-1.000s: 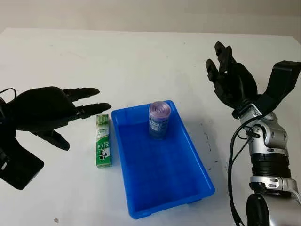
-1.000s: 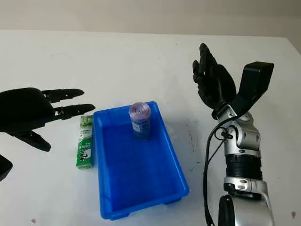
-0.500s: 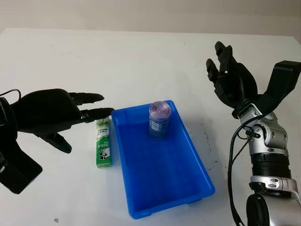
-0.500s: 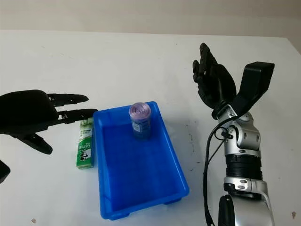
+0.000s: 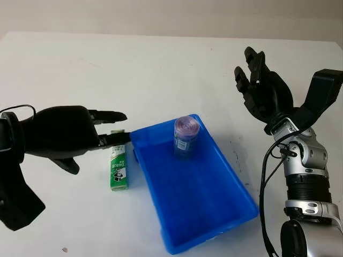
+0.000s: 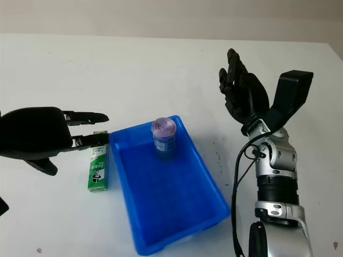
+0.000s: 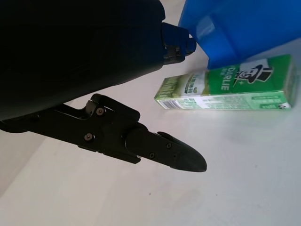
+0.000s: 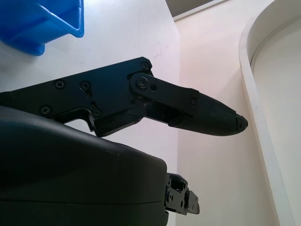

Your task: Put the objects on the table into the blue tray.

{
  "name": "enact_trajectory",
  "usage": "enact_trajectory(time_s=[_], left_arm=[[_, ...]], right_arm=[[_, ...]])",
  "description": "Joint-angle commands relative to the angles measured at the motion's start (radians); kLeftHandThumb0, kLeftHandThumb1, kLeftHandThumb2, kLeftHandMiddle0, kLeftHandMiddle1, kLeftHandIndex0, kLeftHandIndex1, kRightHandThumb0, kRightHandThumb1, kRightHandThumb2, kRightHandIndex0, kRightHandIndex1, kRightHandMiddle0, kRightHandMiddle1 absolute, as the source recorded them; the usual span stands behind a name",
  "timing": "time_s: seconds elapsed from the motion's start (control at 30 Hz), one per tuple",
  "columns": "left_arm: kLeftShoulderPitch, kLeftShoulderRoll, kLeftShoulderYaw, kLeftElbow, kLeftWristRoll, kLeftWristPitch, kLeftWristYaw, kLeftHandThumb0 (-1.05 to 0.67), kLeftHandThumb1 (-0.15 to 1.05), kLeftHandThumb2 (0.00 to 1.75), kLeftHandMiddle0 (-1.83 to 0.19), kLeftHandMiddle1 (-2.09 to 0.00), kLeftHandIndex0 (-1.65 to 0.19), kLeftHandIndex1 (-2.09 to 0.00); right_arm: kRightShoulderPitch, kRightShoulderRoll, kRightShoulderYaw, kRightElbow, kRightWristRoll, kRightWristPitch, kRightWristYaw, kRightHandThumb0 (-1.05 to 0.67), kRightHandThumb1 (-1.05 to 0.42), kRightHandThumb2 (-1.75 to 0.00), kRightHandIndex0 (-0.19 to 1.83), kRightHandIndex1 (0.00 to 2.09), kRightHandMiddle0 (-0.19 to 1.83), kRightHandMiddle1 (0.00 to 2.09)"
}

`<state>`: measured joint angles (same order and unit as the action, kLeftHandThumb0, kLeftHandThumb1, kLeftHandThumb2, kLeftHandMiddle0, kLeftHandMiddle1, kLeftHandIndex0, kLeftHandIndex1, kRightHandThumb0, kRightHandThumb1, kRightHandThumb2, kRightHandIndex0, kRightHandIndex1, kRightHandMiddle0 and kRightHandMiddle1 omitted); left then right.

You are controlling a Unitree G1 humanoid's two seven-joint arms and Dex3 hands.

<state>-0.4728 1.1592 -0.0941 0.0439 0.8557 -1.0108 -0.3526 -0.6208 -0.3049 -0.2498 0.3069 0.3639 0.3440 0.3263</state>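
Step in hand: reaching for the green Darlie toothpaste box (image 5: 118, 166), which lies on the table (image 5: 161, 69) left of centre, beside the blue tray (image 5: 214, 214). The left hand (image 5: 64, 131), open, hovers over the box's far end, fingertips at the tray's corner. The purple-lidded bottle (image 5: 185, 136) stands inside the tray. The right hand (image 5: 262, 91), open, is raised at the upper right. Next: lower and close on the box.

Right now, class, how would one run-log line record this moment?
left hand: open, at green box | right hand: open, raised | blue tray: holds purple can | green box: on table

green box (image 5: 119, 167) flat beside skewed blue tray (image 5: 214, 203)
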Motion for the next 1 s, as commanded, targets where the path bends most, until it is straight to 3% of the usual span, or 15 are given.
enact_trajectory(time_s=[0.0,0.1,0.23,0.53,0.6,0.63,0.77,0.83,0.97], left_arm=[[-0.004,0.017,-0.002,-0.015,0.018,-0.023,0.023,-0.56,1.04,0.14,-0.05,-0.06,0.00,-0.06],[-0.001,0.012,-0.005,-0.005,0.038,-0.060,0.067,-0.38,1.05,0.30,-0.08,-0.06,-0.04,-0.08],[0.006,-0.001,-0.008,0.023,0.034,-0.103,0.125,-0.13,1.05,0.26,-0.20,-0.10,-0.15,-0.13],[0.023,-0.056,-0.020,0.075,0.109,-0.157,0.284,-0.04,1.05,0.14,-0.43,-0.15,-0.36,-0.28],[0.016,-0.073,-0.026,0.098,0.148,-0.164,0.346,-0.07,1.02,0.07,-0.40,-0.58,-0.24,-0.84],[0.014,-0.078,-0.029,0.109,0.167,-0.163,0.375,-0.08,1.02,0.06,-0.36,-0.70,-0.19,-0.98],[0.014,-0.088,-0.058,0.140,0.231,-0.128,0.436,-0.13,1.02,0.06,-0.26,-1.60,-0.19,-1.61],[0.015,-0.087,-0.076,0.141,0.263,-0.106,0.457,-0.14,1.02,0.05,-0.25,-1.79,-0.18,-1.68],[0.014,-0.083,-0.114,0.150,0.302,-0.076,0.476,-0.15,1.01,0.05,-0.20,-1.74,-0.19,-1.55]], right_arm=[[-0.002,0.000,-0.008,-0.011,0.008,-0.005,0.004,-0.76,-1.05,-0.72,-0.19,0.00,-0.19,0.00],[-0.001,-0.001,-0.015,-0.009,0.016,-0.003,0.007,-0.75,-1.05,-0.72,-0.19,0.00,-0.19,0.00],[0.002,-0.001,-0.019,-0.016,0.020,0.003,0.000,-0.76,-1.05,-0.72,-0.19,0.00,-0.19,0.00],[0.001,0.004,-0.027,-0.029,0.035,0.014,-0.015,-0.76,-1.05,-0.71,-0.19,0.00,-0.19,0.00],[0.000,0.005,-0.027,-0.030,0.039,0.017,-0.016,-0.76,-1.05,-0.71,-0.19,0.00,-0.19,0.00],[0.001,0.004,-0.026,-0.031,0.039,0.017,-0.017,-0.76,-1.05,-0.71,-0.19,0.00,-0.19,0.00],[0.005,0.004,-0.035,-0.036,0.051,0.015,-0.011,-0.76,-1.05,-0.70,-0.19,0.00,-0.19,0.00],[0.010,0.006,-0.037,-0.048,0.054,0.017,-0.017,-0.75,-1.05,-0.69,-0.19,0.00,-0.19,0.00],[0.018,0.005,-0.037,-0.063,0.054,0.015,-0.017,-0.73,-1.05,-0.71,-0.19,0.00,-0.19,0.00]])
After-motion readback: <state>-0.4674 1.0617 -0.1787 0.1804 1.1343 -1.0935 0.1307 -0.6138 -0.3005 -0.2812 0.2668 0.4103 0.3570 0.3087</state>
